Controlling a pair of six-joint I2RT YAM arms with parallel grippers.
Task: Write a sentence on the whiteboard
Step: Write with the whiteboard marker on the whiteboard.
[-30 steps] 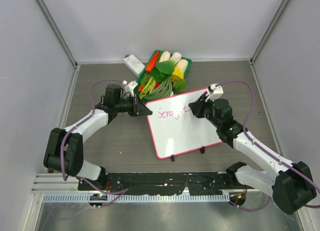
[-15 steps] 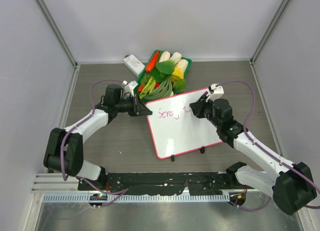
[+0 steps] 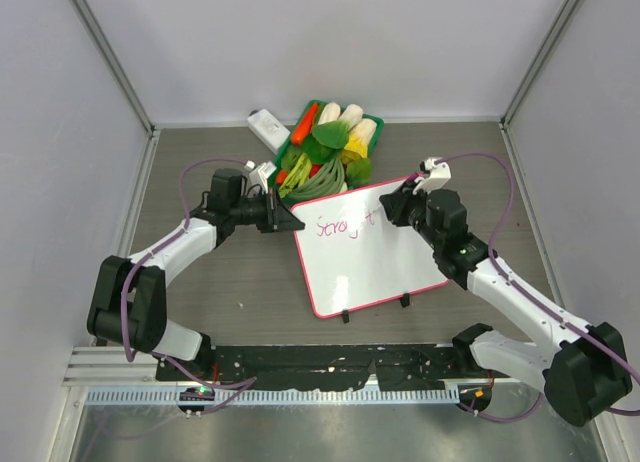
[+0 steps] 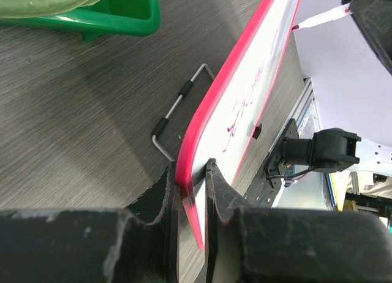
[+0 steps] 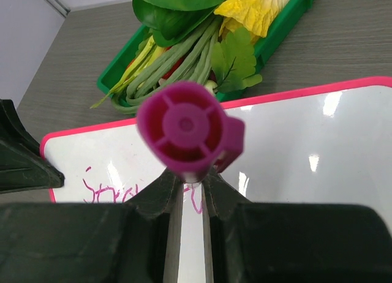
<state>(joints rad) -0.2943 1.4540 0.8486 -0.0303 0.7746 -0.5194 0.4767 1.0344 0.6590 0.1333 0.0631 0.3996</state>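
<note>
One whiteboard (image 4: 258, 67) edge inside left gripper (image 4: 191, 170)

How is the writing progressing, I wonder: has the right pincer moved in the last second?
Yes: the right pincer shifted slightly up the view, toward the whiteboard's far edge.

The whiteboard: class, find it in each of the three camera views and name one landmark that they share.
Top external: the whiteboard lies in the middle of the picture, slightly right.
Left wrist: the whiteboard is seen edge-on, its pink rim running from bottom centre to top right.
Right wrist: the whiteboard fills the lower half, behind the purple marker.
Shared landmark: the green basket by the board's far edge.
</note>
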